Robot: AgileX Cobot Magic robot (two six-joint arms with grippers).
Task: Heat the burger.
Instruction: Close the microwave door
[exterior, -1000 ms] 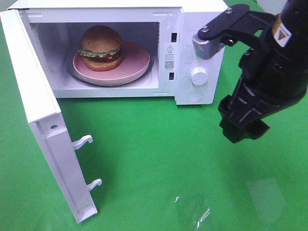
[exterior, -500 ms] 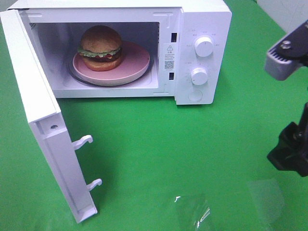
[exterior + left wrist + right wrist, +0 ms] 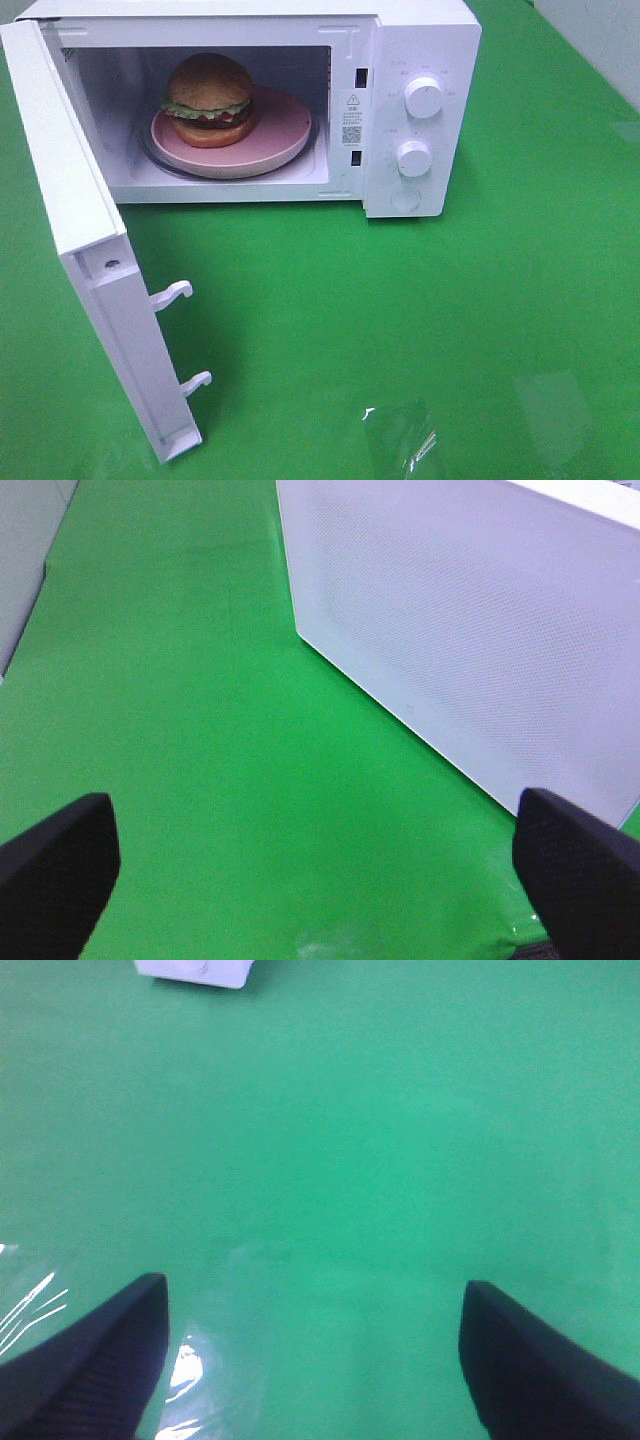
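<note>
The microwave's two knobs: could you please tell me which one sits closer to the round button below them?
The lower knob, just above the round button; the upper knob sits higher up, farther from it.

The burger (image 3: pixel 208 98) is round, with a glossy golden-brown top bun, a frilly green lettuce layer, a dark patty and a lighter bottom bun. It stands upright and whole inside the microwave (image 3: pixel 432 40), toward the left rear of the cavity, in plain view through the open doorway.
</note>
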